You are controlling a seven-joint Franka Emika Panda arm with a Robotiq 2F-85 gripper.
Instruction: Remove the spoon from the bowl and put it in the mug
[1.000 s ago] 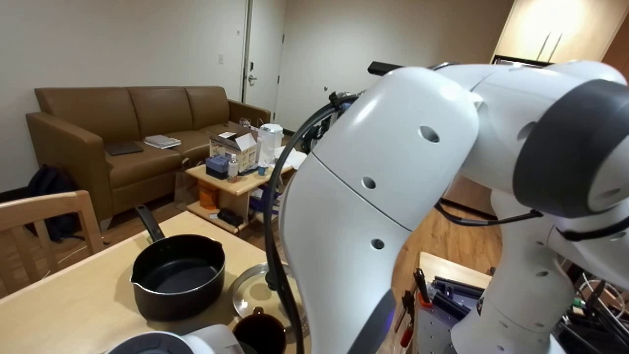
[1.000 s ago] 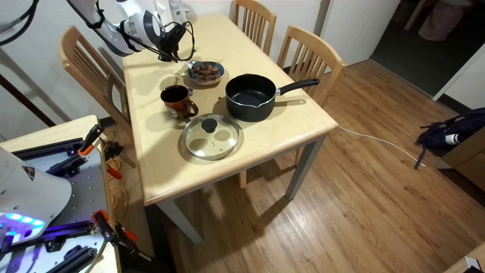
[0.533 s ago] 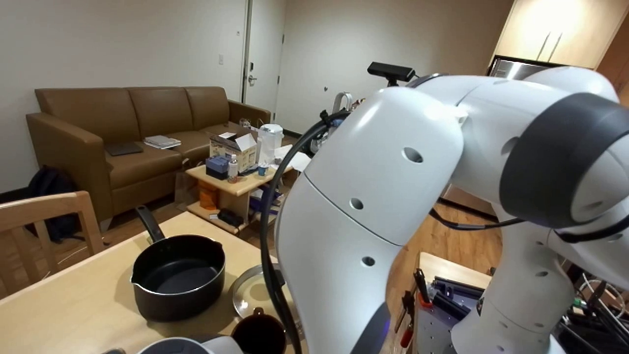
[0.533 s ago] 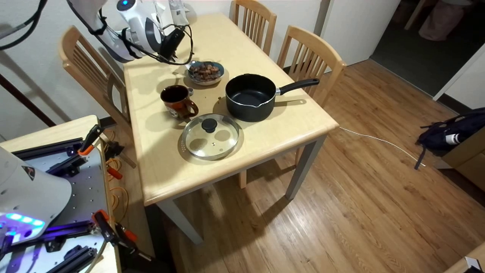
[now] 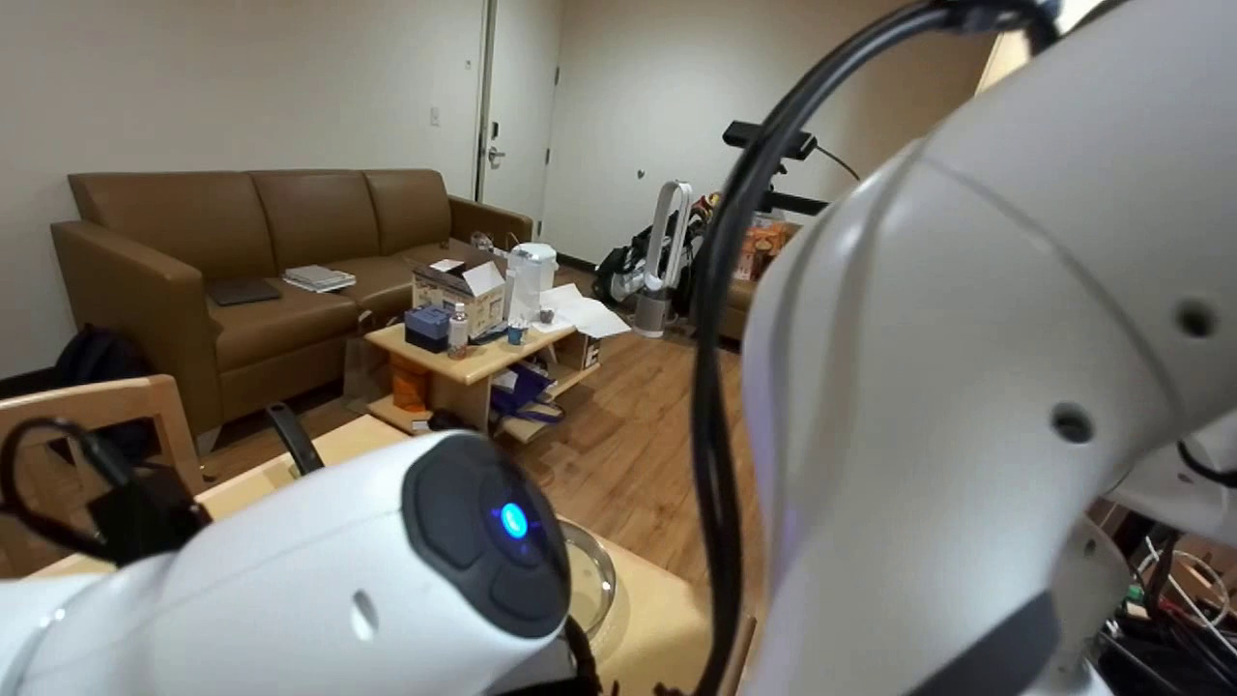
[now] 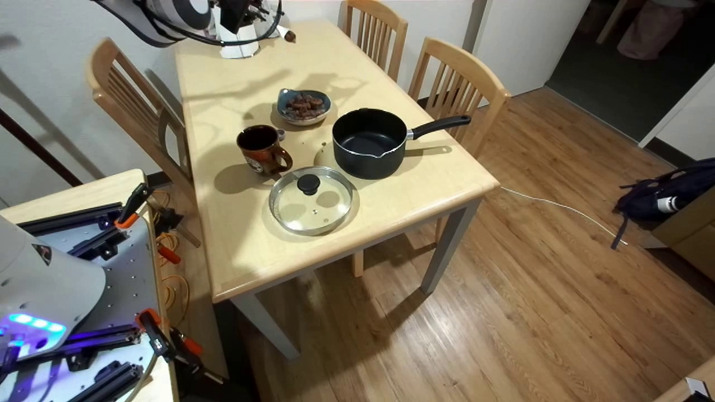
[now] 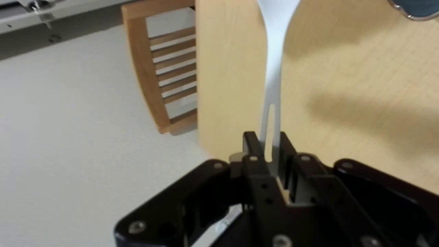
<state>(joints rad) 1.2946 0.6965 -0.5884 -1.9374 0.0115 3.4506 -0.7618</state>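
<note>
The blue bowl [image 6: 307,120] with brown food stands on the table; its edge shows at the top right of the wrist view [image 7: 416,7]. My gripper [image 7: 269,140] is shut on the slotted end of a pale spoon's handle [image 7: 274,58]. The spoon is in the air, away from the bowl. In an exterior view the spoon [image 6: 282,31] has a dark brown tip and points away from the arm near the table's far end. The spoon's head is out of the wrist view. The brown mug [image 6: 260,148] stands upright nearer than the bowl, its handle towards the lid.
A black saucepan [image 6: 370,153] stands right of the bowl, handle pointing right. A glass lid [image 6: 290,209] with a black knob lies in front of the mug. A white object [image 6: 240,50] stands at the table's far end. Wooden chairs [image 6: 463,78] line the table.
My gripper has risen and moved back from the bowl, and the spoon has come out of the food. In an exterior view the arm now covers the mug and most of the saucepan.
</note>
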